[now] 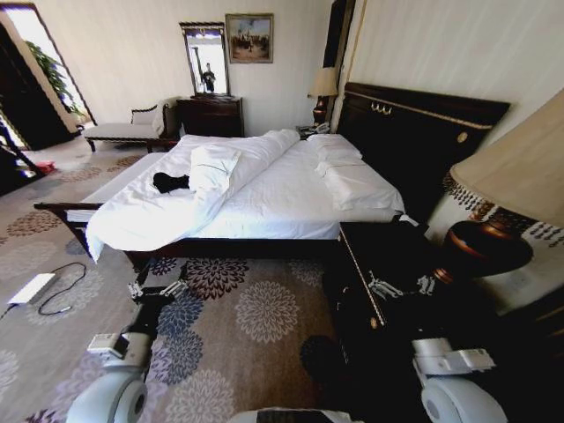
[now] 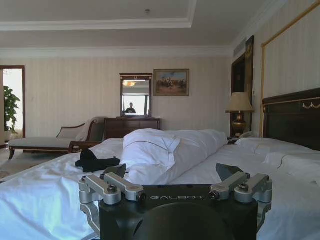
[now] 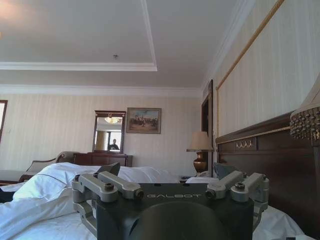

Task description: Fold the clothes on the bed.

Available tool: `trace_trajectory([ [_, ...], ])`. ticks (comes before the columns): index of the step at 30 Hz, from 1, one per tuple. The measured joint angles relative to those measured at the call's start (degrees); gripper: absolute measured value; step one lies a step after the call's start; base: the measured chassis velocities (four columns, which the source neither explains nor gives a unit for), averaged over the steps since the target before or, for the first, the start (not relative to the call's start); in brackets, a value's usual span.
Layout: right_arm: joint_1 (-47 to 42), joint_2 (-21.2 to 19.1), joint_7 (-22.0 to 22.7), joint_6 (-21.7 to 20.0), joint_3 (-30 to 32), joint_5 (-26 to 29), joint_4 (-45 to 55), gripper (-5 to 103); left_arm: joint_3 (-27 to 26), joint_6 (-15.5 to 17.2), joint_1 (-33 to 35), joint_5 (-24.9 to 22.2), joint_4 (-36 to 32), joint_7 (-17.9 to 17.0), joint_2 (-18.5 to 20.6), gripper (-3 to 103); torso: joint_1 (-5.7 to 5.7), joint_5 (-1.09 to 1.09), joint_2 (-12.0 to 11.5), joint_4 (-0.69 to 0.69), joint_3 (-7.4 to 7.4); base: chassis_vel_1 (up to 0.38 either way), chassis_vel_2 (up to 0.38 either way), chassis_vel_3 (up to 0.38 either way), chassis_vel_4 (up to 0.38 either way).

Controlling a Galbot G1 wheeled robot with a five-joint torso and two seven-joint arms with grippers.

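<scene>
Head view: a white charger-like box with a dark cable lies on the patterned carpet at far left, beside the robot's left arm. The left gripper hangs low over the carpet just short of the bed's dark side rail, its fingers spread apart and holding nothing. Beyond it stands the bed, white sheets under a rumpled duvet pushed toward the robot's left. The black T-shirt lies in a crumpled heap on the white bedding at the far-left side of the mattress, next to the rolled duvet and well apart from both grippers. In the left wrist view the shirt shows as a dark mound against the duvet, past the open left gripper. Two pillows rest against the tall headboard. To the right, the right gripper hovers over a dark nightstand, fingers likewise parted and empty, beside a table lamp.
</scene>
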Motion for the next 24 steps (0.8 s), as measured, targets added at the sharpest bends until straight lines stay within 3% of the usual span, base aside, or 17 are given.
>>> trace_trajectory([
  [24, 0.80, 0.58, -0.05, 0.11, -0.38, -0.35, -1.29, 100, 0.43, -0.08, -1.22, 0.19, 1.32, 0.16, 0.14, 100, 0.01, 0.00, -0.01, 0.00, 0.00, -0.094, 0.097, 0.095, -0.098],
])
